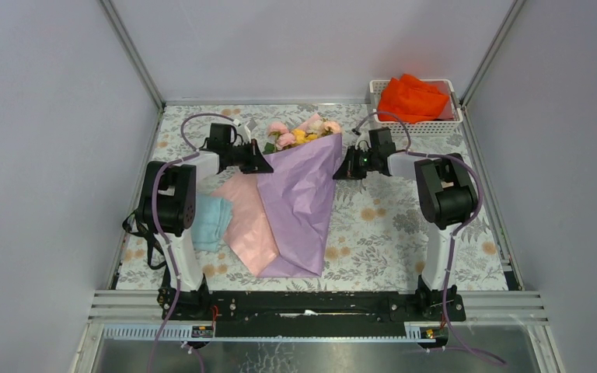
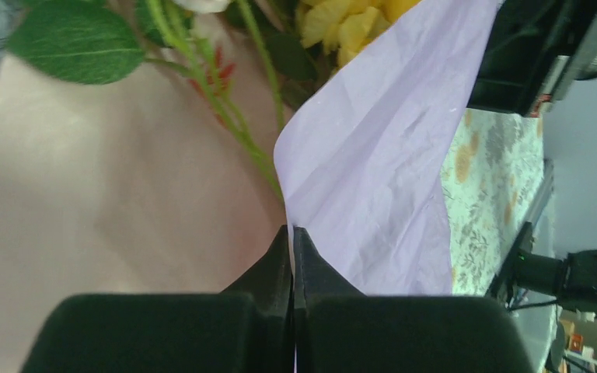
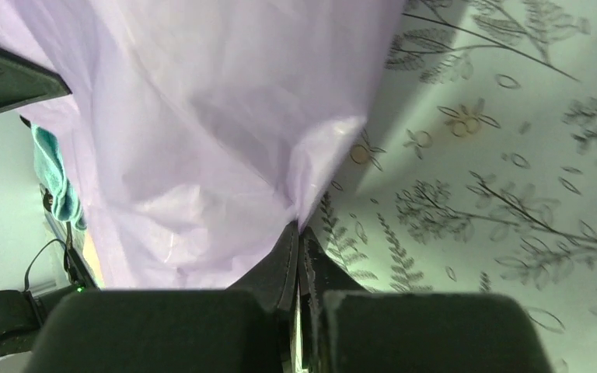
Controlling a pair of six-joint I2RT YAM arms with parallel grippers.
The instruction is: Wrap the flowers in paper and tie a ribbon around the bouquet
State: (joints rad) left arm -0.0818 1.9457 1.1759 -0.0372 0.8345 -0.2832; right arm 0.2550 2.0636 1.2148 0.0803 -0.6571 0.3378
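Observation:
The paper (image 1: 303, 202) lies on the table, lilac face up, folded over the flowers (image 1: 299, 134), whose pink, yellow and white heads stick out at the far end. Its pale pink face (image 1: 247, 221) shows on the left. My left gripper (image 1: 264, 165) is shut on the paper's left upper edge (image 2: 373, 186); green stems (image 2: 233, 116) run beside the jaws. My right gripper (image 1: 340, 169) is shut on the paper's right edge (image 3: 225, 140), the sheet pinched at the fingertips (image 3: 285, 252). The ribbon is out of view.
A white basket (image 1: 451, 124) holding an orange cloth (image 1: 410, 99) stands at the back right. A light blue folded cloth (image 1: 214, 221) lies by the left arm. The tablecloth (image 1: 389, 225) has a floral print. Walls close in both sides.

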